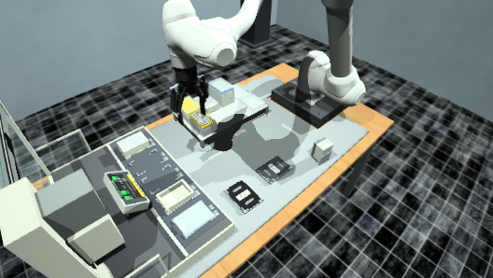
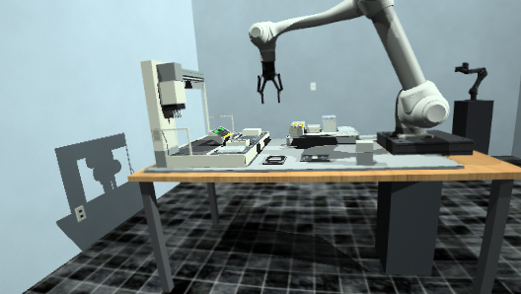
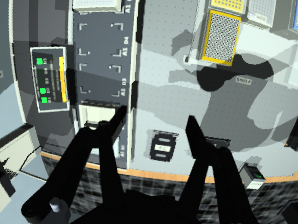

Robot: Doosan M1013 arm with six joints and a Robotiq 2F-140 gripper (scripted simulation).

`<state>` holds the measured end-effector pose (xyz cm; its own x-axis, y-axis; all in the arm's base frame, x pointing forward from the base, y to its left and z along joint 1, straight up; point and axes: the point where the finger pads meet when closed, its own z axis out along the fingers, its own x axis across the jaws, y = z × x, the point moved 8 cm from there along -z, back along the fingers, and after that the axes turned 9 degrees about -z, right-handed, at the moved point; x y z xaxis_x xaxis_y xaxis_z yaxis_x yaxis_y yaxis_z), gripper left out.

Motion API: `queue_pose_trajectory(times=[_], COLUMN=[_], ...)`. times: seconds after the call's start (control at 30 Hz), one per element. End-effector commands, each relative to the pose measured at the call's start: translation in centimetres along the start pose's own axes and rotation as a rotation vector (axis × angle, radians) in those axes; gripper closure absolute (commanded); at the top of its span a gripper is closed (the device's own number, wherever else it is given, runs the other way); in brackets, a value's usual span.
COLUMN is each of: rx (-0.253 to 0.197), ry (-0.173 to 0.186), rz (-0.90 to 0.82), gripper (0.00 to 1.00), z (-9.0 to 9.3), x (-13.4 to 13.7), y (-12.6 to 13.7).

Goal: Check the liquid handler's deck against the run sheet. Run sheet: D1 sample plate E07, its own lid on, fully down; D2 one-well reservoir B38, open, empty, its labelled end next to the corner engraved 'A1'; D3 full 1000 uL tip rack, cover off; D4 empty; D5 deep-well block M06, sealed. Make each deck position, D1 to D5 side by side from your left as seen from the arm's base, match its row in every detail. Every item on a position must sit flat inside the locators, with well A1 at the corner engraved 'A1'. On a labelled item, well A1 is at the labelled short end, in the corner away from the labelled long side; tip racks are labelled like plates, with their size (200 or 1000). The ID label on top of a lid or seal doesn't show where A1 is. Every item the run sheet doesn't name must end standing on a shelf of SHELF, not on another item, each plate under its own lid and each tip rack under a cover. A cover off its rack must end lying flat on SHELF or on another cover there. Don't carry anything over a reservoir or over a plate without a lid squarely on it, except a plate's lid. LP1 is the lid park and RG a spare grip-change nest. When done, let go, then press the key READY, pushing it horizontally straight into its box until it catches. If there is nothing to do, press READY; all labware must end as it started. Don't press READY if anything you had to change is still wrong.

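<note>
My gripper (image 1: 190, 112) (image 2: 269, 99) (image 3: 156, 118) is open and empty, hanging high above the table between the deck and the shelf. On the deck (image 1: 154, 173) (image 3: 100, 50), a white block (image 1: 133, 144) sits at the far end. Two positions in the middle are bare. An open white reservoir (image 1: 175, 196) and a plate with a pale lid (image 1: 193, 219) sit at the near end. On the shelf (image 1: 252, 112) stand a yellow-framed tip rack (image 1: 203, 120) (image 3: 221, 36), a yellow cover (image 1: 190, 105) and a blue-topped box (image 1: 220, 90).
Two black nests (image 1: 244, 196) (image 1: 274, 170) lie on the grey mat, one also in the wrist view (image 3: 162, 145). The small READY box (image 1: 322, 150) (image 2: 364, 146) stands near the front edge. A green-lit panel (image 1: 125, 191) (image 3: 49, 78) and the handler's tall gantry (image 2: 165, 94) flank the deck.
</note>
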<state>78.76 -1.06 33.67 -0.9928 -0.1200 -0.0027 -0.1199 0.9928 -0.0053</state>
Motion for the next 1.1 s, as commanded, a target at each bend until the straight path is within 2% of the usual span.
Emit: queue_pose_trajectory(times=[0.0, 0.1, 0.17, 0.67, 0.73, 1.07], rx=[0.0, 0.0, 0.0, 0.0, 0.0, 0.0], ry=[-0.002, -0.002, -0.002, -0.002, -0.002, -0.002], rz=[0.0, 0.0, 0.0, 0.0, 0.0, 0.0], gripper=[0.33, 0.33, 0.33, 0.33, 0.33, 0.33], z=[-0.1, -0.1, -0.1, -0.1, -0.1, -0.1], x=[1.3, 2.8, 2.8, 10.2, 10.2, 15.2], y=[0.1, 0.3, 0.3, 1.3, 1.3, 1.9])
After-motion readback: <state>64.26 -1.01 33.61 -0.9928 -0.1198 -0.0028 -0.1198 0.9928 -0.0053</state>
